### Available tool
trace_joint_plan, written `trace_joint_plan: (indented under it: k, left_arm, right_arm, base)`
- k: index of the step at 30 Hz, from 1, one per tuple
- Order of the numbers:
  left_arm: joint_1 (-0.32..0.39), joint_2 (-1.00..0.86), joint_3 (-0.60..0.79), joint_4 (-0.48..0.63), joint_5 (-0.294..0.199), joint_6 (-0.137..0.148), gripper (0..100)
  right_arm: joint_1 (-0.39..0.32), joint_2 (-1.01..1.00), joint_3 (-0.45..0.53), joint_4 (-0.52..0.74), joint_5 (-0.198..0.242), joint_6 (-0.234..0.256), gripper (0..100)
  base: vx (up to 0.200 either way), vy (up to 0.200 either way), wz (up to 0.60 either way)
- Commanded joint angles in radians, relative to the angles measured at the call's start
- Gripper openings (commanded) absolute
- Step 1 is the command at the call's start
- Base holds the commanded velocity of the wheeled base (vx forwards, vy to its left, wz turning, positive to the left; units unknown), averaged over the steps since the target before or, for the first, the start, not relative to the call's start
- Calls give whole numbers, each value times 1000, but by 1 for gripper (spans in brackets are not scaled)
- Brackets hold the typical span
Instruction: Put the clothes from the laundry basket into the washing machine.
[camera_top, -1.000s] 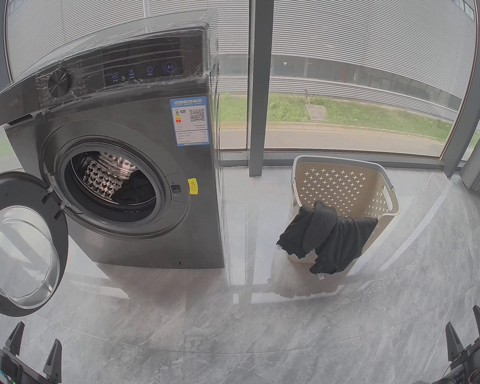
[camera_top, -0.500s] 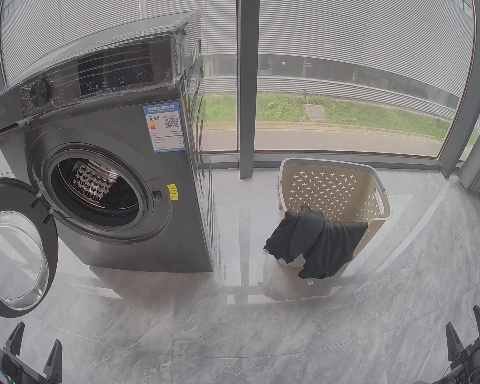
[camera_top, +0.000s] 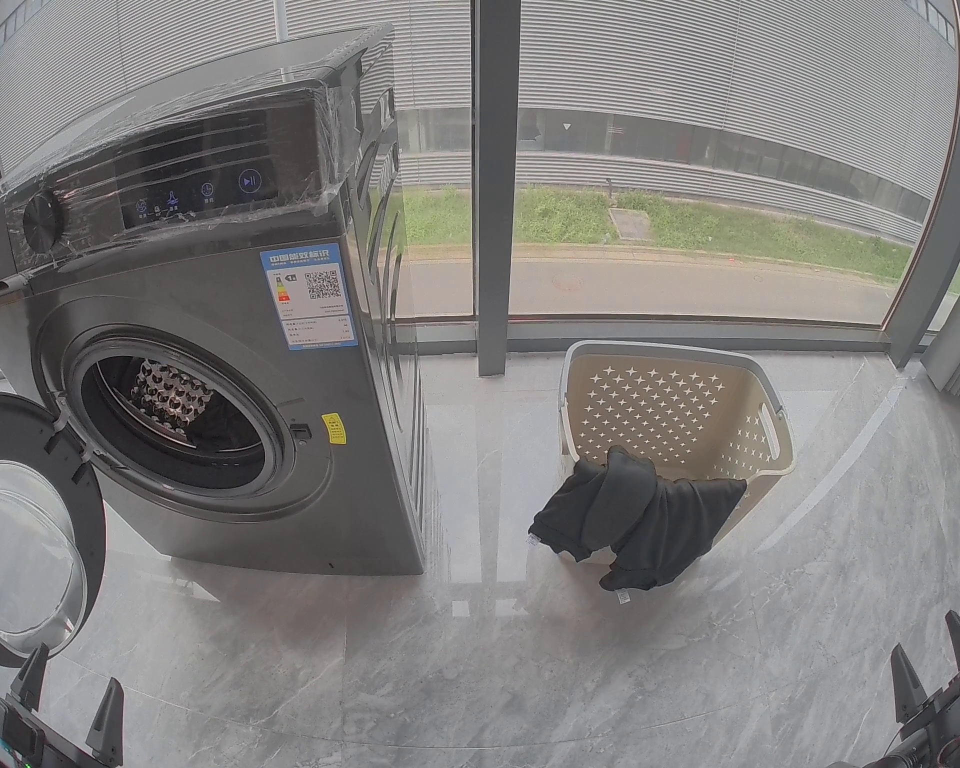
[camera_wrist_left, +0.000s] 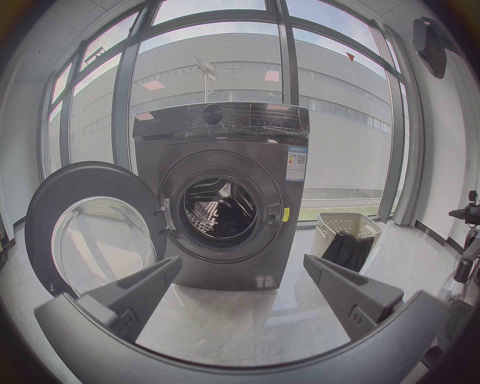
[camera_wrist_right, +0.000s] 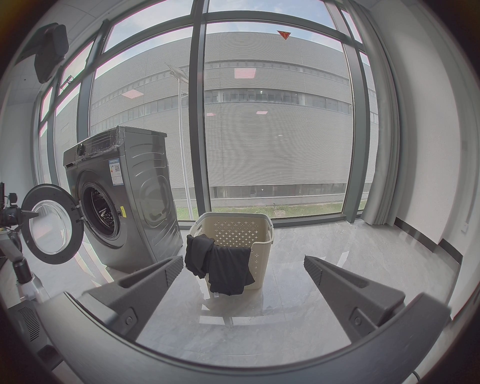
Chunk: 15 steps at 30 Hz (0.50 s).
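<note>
Jaws being held apart, empty | head view: left gripper (camera_top: 75, 690) lower left, right gripper (camera_top: 925, 672) lower right; dark clothes (camera_top: 640, 515) being draped over laundry basket (camera_top: 660, 348) rim, centre right | left wrist view: open washing machine (camera_wrist_left: 250, 150) being faced | right wrist view: clothes being judged soft, light; hold being advised where bunched on rim

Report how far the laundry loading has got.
Done: the washing machine has its door open, and something dark seems to lie in the drum. In hand: nothing; the left gripper and right gripper are open and empty, low and away from the laundry basket. Left: the dark garment draped over the basket's front rim goes into the drum.
</note>
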Motion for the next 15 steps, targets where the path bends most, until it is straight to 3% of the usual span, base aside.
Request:
trace_joint_plan:
  k: [1, 15]
  left_arm:
    - [1, -16, 16, 0, 1, 0, 100]
    - [0, -16, 16, 0, 1, 0, 100]
  right_arm:
    - [2, -16, 18, 0, 0, 0, 100]
    - [0, -16, 18, 0, 0, 0, 100]
  base:
    - [0, -200, 0]
    - [0, -200, 0]
